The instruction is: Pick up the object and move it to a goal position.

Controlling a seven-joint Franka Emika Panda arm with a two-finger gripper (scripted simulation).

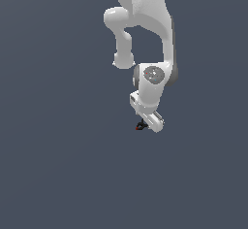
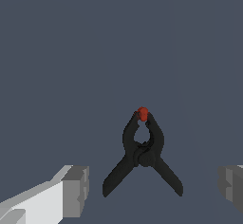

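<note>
Plain slate-grey ground (image 1: pixel 58 165) fills both views, flat and unmarked, with nothing else lying on it around the clamp.

That clamp (image 2: pixel 142 154) is a small black spring clamp with a red tip (image 2: pixel 143 113) where its two curved jaws meet and two thin handles splaying away from the pivot. It lies on the ground, in the gap between the two grey fingers (image 2: pixel 76 191), touching neither; each finger stands well off to one side of it. The fingers are spread wide apart, gripping nothing, and no other thing stands between them and the clamp.

From the exterior view the white arm (image 1: pixel 145 24) reaches down from above, and the clamp (image 1: pixel 140 125) shows only as a tiny dark speck with a red dot just beside the gripper (image 1: pixel 156 122), on the exterior view's left of it. Its shape cannot be read there, and the fingertips are hard to tell apart from the white hand. The arm's upper part is cut off by the frame edge. In the wrist view both fingers are cut off by the frame edges.
</note>
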